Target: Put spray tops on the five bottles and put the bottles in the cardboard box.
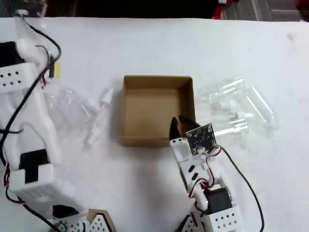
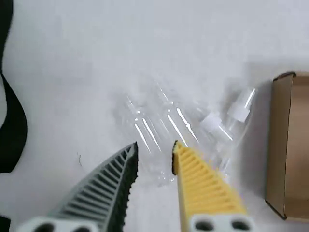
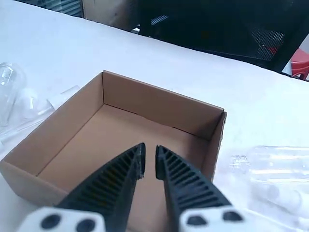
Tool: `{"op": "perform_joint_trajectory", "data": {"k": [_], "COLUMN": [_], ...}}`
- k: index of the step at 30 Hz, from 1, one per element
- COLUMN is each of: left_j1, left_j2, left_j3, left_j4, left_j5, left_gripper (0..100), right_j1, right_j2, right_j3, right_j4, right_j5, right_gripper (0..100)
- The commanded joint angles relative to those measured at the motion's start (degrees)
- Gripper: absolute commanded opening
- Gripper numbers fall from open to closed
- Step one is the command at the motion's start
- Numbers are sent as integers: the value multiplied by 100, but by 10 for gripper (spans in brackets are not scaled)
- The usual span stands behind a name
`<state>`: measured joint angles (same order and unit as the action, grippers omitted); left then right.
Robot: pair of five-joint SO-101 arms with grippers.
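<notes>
Left jaws released, grey and yellow tips parted, empty, angled down at clear bottles (image 2: pixel 159 123) lying on bench (image 2: pixel 72 58), left of cardboard box (image 2: pixel 289 145). Right jaws slightly parted, empty, low over box's near right corner. Loose bottles (image 1: pixel 241 108) lie right of box.

Fig.: access paths. Cardboard box (image 1: pixel 145 141) open from above, but right gripper (image 1: pixel 181 126) hangs over its near-right corner. Clear bottles (image 1: pixel 241 108) crowd the box's right side; more bottles (image 1: pixel 67 106) & spray tops (image 1: pixel 99 121) block the left, beside left arm (image 1: pixel 29 111). Bare tabletop (image 1: pixel 154 48) beyond far wall gives approach.
</notes>
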<state>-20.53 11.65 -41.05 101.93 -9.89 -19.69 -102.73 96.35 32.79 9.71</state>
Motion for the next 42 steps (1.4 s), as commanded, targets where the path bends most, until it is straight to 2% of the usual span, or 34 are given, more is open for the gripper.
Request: {"op": "perform_joint_trajectory", "data": {"k": [1,13,18,23,35,42], "left_j1": [-110,-136,-374,-593,-629,-822], "left_j2": [127,1385,1455,1499,1508,1516], "left_j3": [-914,-985,-1169,-1503,158,782], "left_j4": [9,-273,-369,-668,-2127,-2549], "left_j5": [176,220,1011,1055,985,1152], "left_gripper": [120,119,121,168,172,172], "right_j1": [75,242,242,233,215,207], "right_j2": [-31,-22,-22,-22,-13,-13], "right_j3": [44,44,44,44,44,44], "right_j4": [-154,-233,-233,-233,-224,-215], "right_j5": [-53,-53,-53,-53,-53,-53], "right_gripper": [18,21,21,21,21,21]}}
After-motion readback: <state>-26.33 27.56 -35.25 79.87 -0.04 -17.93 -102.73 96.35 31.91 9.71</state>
